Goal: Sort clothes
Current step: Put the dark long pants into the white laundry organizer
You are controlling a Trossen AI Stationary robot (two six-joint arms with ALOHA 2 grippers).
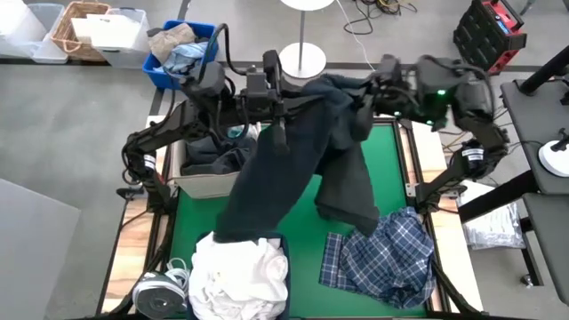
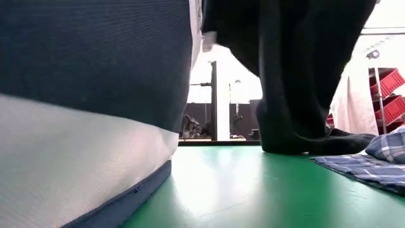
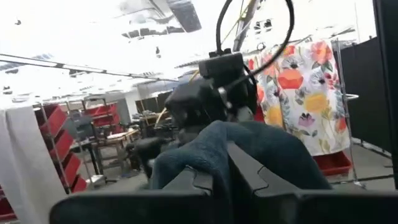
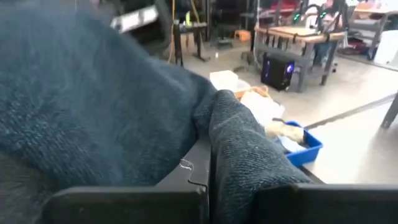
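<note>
1. Left pincer (image 1: pixel 277 105) and right pincer (image 1: pixel 366 100): both clamped on the dark trousers (image 1: pixel 293 160), held up between them above the green worktop (image 1: pixel 307 253).
2. Trouser legs hang down; hems reach the worktop.
3. White clothes (image 1: pixel 238 274) piled in the near bin; plaid shirt (image 1: pixel 384 253) lies to their right.

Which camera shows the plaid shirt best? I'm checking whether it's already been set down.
The high view: the plaid shirt lies crumpled on the green table, near the right front corner, apart from both tools. The low view catches only its edge flat on the table. Neither wrist view shows it.
</note>
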